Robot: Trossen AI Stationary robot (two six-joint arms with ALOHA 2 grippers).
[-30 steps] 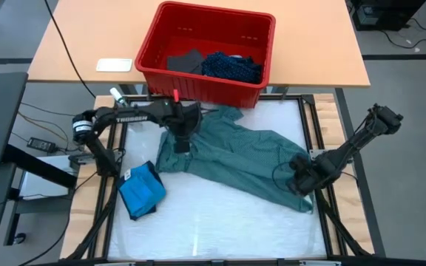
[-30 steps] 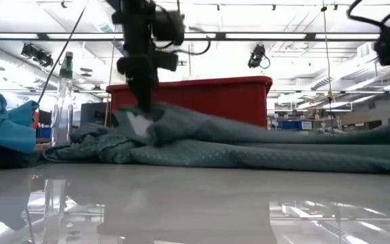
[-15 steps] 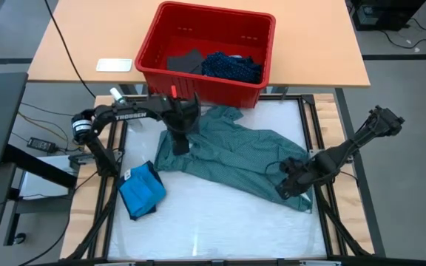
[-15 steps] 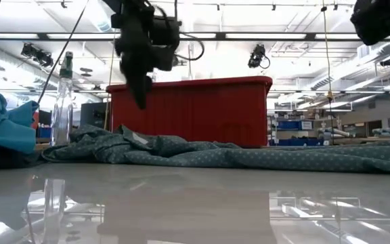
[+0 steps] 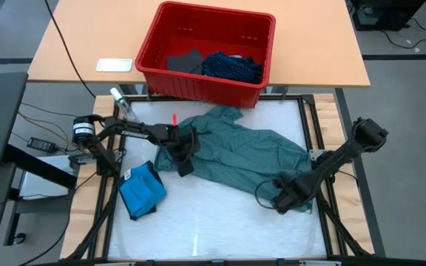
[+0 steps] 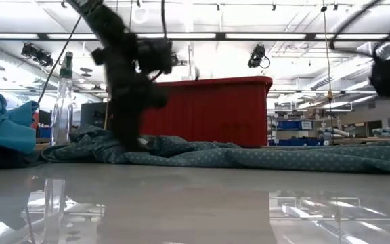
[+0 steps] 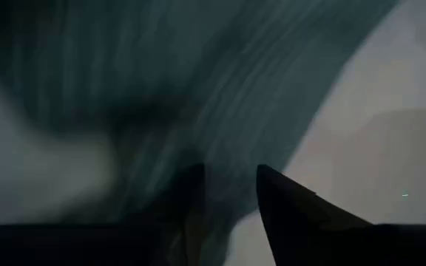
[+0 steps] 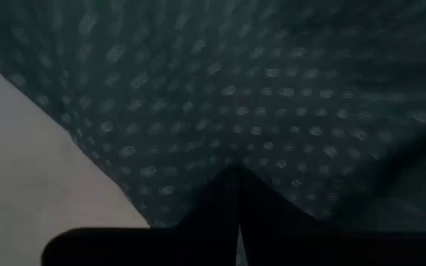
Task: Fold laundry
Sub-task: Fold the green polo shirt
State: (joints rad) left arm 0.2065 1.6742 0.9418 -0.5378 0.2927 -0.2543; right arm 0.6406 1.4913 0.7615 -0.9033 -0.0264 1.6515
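The grey-green shirt [image 5: 235, 157] lies spread out and rumpled across the middle of the white table. My left gripper [image 5: 183, 164] is down at the shirt's near edge, seen blurred in the low view [image 6: 131, 135]. Its fingers [image 7: 272, 196] stand a little apart, astride that edge. My right gripper [image 5: 282, 201] points down at the shirt's near right corner, shut on the cloth. A bright blue small garment [image 5: 143, 190] lies folded at the near left. The navy dotted piece [image 5: 233, 66] and a dark small one [image 5: 186, 61] lie in the red bin [image 5: 150, 44]. My left gripper comes slanting down from the table's left at the shirt's near edge, one finger on each side of it. The picture is blurred, and I cannot tell whether the fingers touch the cloth. My right gripper pinches the shirt just inside its near edge [image 8: 198, 174] between its shut fingertips, from above, pointing down. The fingers themselves hide how much cloth they have. The shirt lies flat on the table around them.
The red bin stands on the wooden desk just beyond the table's far edge. A clear bottle [image 5: 119, 100] stands at the far left corner. Black frame rails [image 5: 318, 125] run along both sides. Bare white table [image 5: 213, 229] lies near the front edge.
My left gripper held the shirt's left part lifted, let it go so the cloth dropped flat, then sank toward the near edge onto the shirt's near edge, tipping and rolling. My right gripper went down and toward the table's near edge, and slightly left.
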